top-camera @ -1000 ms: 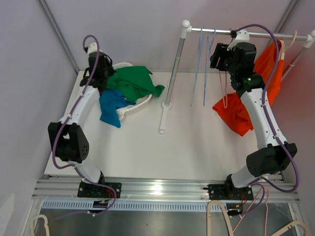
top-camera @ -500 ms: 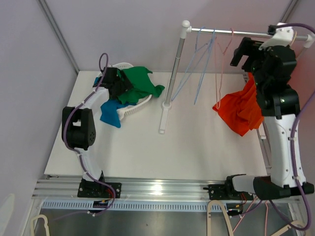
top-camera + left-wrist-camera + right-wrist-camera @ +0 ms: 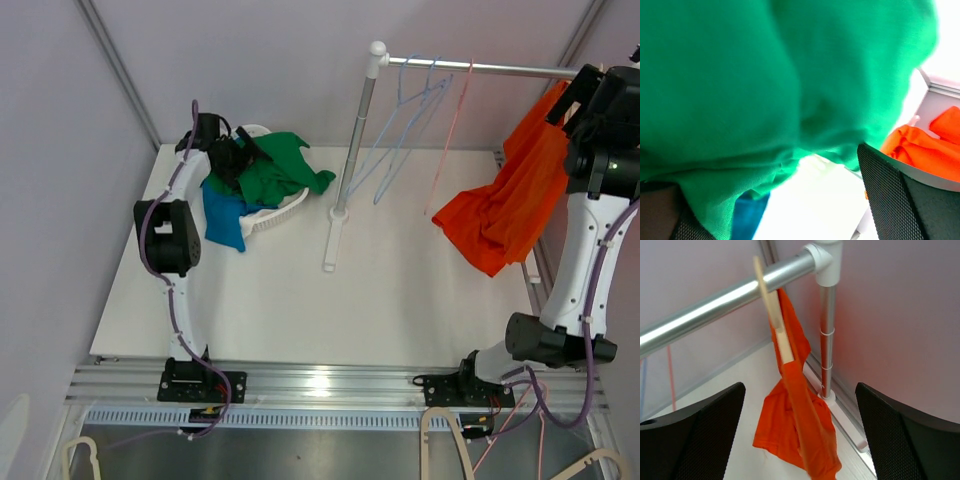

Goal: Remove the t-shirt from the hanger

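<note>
Orange t-shirt hangs from a wooden hanger at the rail's right end.
Far left, the left gripper is over the white basket with its jaws spread and green cloth bunched against it; blue cloth spills beside. In the middle, bare blue hangers and a pink hanger dangle. At the right, the right gripper faces the shirt with its jaws wide apart, clamping nothing.
</note>
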{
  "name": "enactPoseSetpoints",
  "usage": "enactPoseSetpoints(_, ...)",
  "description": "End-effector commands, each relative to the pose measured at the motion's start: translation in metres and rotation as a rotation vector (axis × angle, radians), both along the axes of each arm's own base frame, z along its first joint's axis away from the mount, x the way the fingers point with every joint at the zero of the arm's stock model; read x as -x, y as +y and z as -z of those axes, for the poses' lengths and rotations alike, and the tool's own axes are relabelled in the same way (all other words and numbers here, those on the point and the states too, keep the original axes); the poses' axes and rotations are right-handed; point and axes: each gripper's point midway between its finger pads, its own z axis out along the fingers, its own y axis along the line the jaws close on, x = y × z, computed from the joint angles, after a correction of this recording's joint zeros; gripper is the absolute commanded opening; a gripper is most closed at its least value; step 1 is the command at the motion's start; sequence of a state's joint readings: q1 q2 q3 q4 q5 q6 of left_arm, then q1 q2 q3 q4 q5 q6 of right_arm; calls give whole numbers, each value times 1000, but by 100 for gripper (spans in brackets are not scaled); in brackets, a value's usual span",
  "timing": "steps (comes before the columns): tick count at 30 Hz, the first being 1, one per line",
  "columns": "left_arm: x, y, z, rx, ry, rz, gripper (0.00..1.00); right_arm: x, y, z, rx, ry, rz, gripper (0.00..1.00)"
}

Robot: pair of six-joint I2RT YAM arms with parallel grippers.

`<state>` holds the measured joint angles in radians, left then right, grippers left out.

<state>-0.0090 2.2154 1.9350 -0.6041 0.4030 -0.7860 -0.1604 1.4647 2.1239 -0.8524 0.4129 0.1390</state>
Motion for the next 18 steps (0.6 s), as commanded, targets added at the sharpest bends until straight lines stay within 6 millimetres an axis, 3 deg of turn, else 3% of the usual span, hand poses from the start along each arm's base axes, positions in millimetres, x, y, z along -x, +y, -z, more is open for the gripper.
enactPoseSetpoints(1,-6,-11,-28,67,-4,22,100,-9,-18,13,-75,31,-6,95)
enactPoseSetpoints(6,-1,-8,-9,76,94,-1,100,-33,-20,24,-97,38,-68,89)
enactPoseSetpoints(7,3,-10,-28,93,65,-8,100,-36,-21,22,-92,28,-70,88)
enactPoseSetpoints(9,7,-11,-45,91,1,-21,99,-40,-22,22,-91,24,-75,86)
enactPoseSetpoints(10,11,-9,-90,69,-104,-33,100,-43,-23,21,-90,14,-77,86)
enactPoseSetpoints(15,22,4,-160,-75,-277,-76,100,-58,-28,27,-86,14,-73,75)
enactPoseSetpoints(18,31,2,-168,-87,-255,-56,100,-63,-38,29,-55,25,-43,74)
